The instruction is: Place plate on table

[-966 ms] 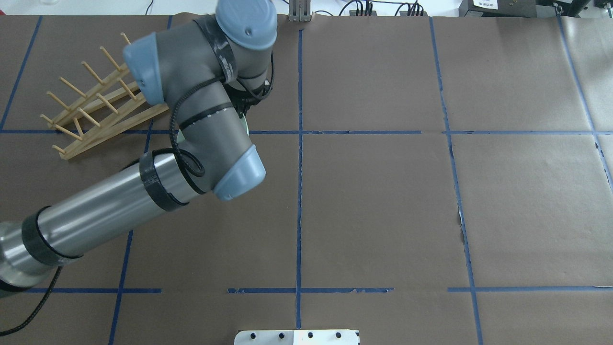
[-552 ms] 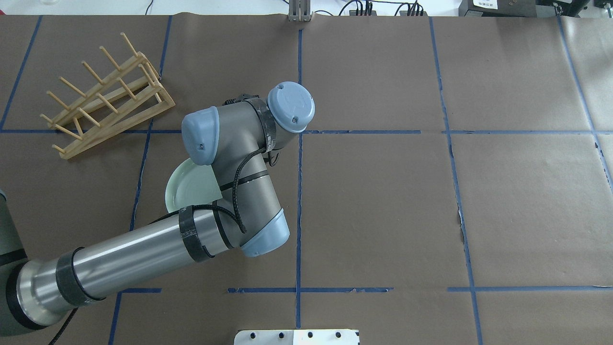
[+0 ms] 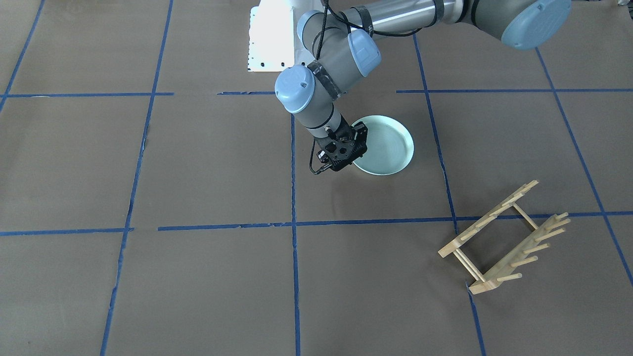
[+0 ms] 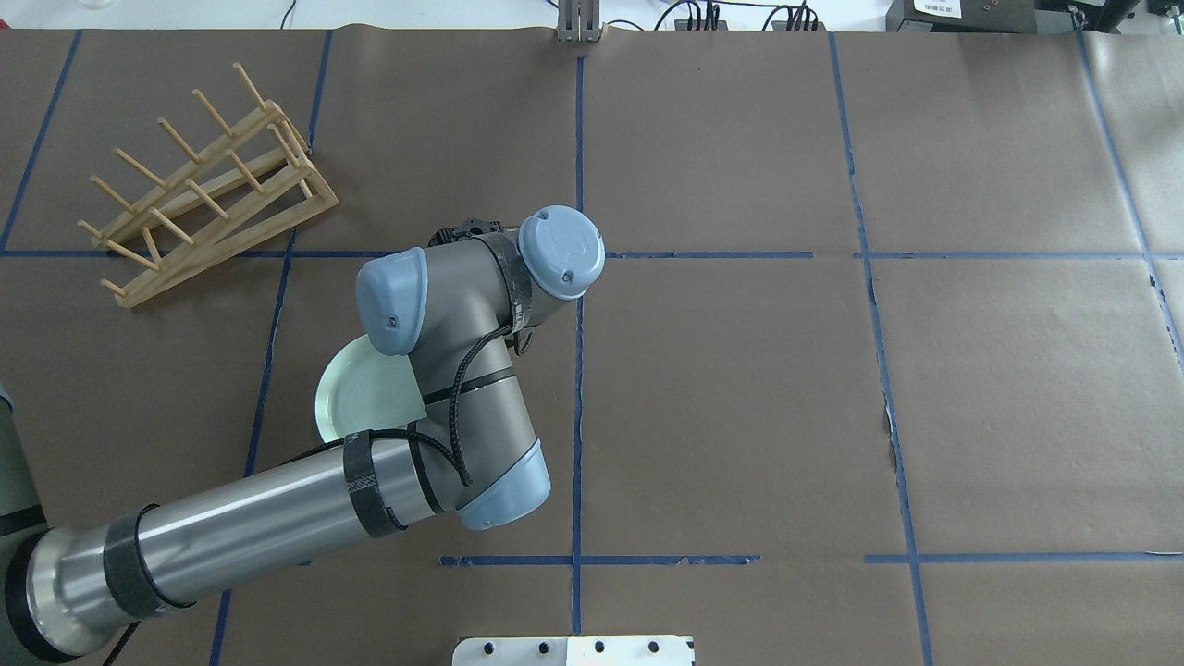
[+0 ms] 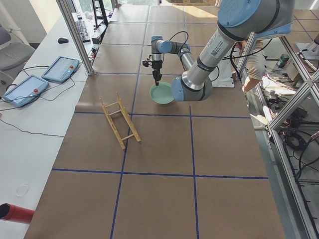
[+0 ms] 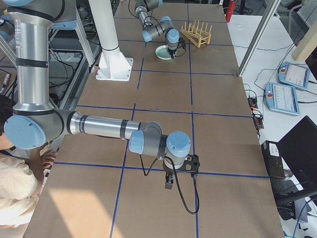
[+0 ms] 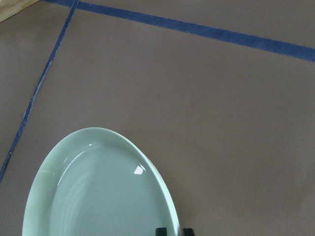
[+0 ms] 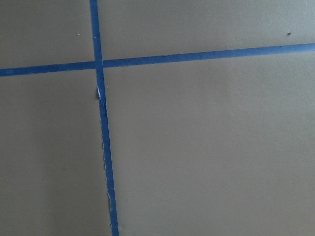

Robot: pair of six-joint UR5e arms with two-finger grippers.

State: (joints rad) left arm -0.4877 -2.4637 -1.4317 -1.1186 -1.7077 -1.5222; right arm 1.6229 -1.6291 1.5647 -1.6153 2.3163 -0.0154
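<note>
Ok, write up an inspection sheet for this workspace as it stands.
Surface: table, brown paper with a blue tape grid; paper torn along some lines.
Job's things: plate face up inside one rectangle, on or just above the table; contact cannot be told.
Clutter: wooden rack, no plate in it, standing apart from the plate.
End effectors: left end effector opening at the plate's rim, a pad on either side; right end effector over bare table, open or shut cannot be told.
Cables: black cable looped along the left wrist.
Surroundings: teach pendants on the side bench; operator beside the robot.
</note>
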